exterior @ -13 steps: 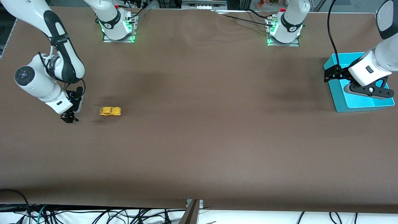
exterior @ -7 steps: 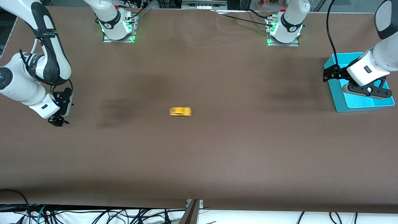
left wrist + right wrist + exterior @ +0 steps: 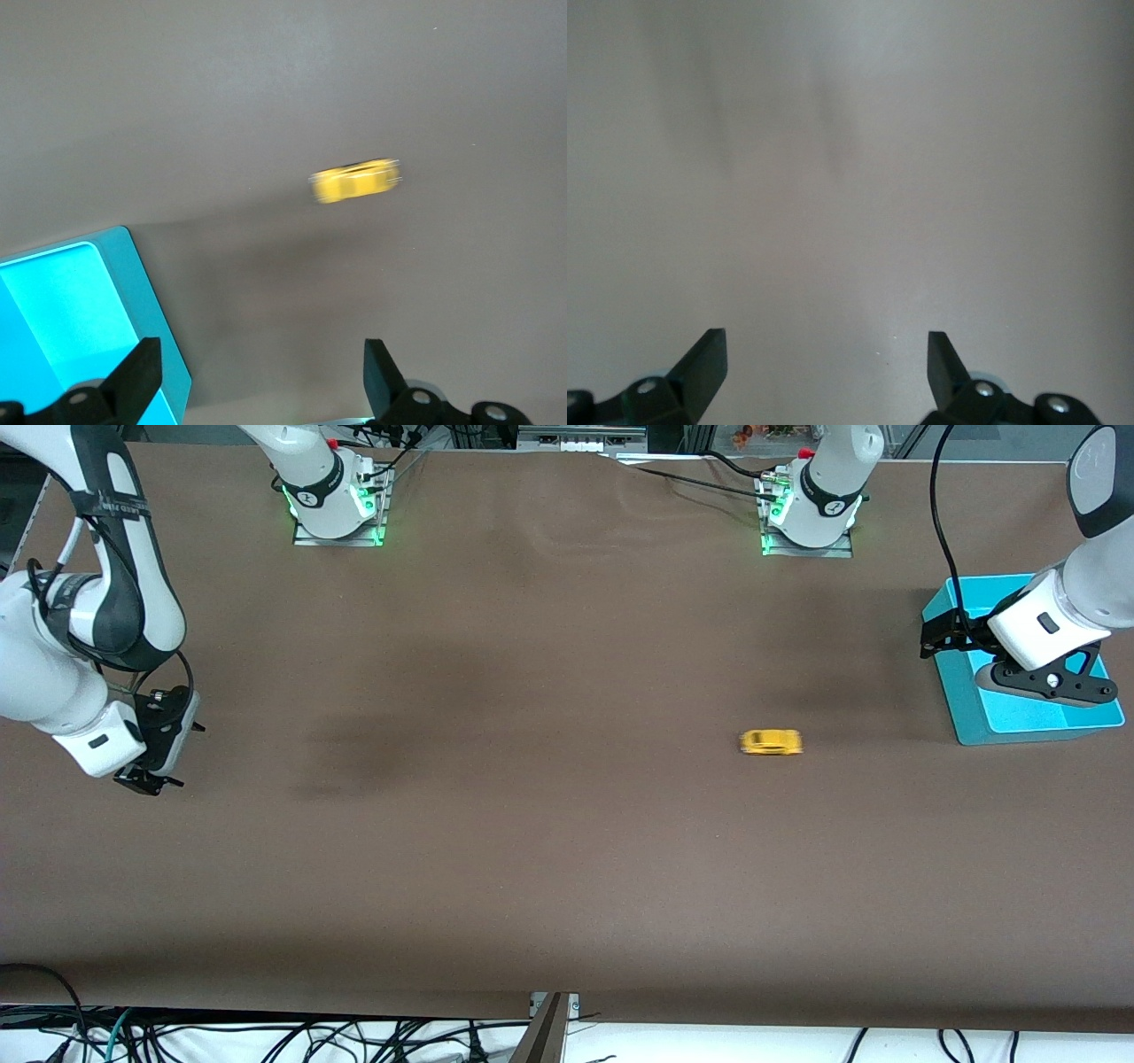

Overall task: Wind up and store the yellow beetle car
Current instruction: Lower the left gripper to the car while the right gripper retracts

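The yellow beetle car (image 3: 770, 742) is on the brown table, blurred with motion, a short way from the teal bin (image 3: 970, 708) at the left arm's end. It also shows in the left wrist view (image 3: 356, 181), out ahead of the fingers. My left gripper (image 3: 941, 638) is open and empty, over the bin's edge that faces the table's middle; in its wrist view (image 3: 259, 350) the jaws stand wide apart. My right gripper (image 3: 146, 781) is open and empty, high over bare table at the right arm's end; its wrist view (image 3: 826, 341) shows only the table.
The teal bin's rim (image 3: 146, 305) shows beside the left fingers in the left wrist view. Both arm bases stand along the table's edge farthest from the front camera. Cables hang below the edge nearest to it.
The car has rolled across the table from near the right gripper toward the teal bin. The right arm has drawn back toward its end of the table. The left arm has barely moved.
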Motion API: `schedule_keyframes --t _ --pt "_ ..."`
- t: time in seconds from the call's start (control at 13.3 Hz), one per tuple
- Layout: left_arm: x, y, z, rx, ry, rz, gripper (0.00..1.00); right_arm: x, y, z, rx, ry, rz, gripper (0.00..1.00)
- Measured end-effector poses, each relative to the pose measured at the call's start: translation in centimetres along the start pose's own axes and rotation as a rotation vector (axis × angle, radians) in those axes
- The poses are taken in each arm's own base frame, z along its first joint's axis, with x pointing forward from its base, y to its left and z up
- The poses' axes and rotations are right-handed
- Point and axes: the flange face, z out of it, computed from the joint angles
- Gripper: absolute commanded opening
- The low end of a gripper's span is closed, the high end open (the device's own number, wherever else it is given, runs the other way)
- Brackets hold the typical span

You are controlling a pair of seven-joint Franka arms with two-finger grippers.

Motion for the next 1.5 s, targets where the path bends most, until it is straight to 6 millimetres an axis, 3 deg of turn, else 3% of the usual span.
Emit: schedule_keyframes --t 0.38,0.97,1.2,1.5 --pt "0.0 0.1 0.4 -0.001 -0.008 -0.017 1.0 5.0 0.5 -6.7 0.05 0.007 0.359 1.0" --pt "0.1 0.2 1.1 -0.002 -0.016 -0.017 1.0 5.8 -0.2 -13.0 0.103 -0.033 0.752 1.0" --pt "0.8 -1.1 4.1 0.0 0.016 0.047 1.0 5.9 -0.3 -14.4 0.093 -0.034 0.889 1.0" --pt "1.3 -6.2 10.0 -0.014 0.013 0.243 1.0 7.0 -0.8 -15.4 0.085 -0.033 1.079 1.0"
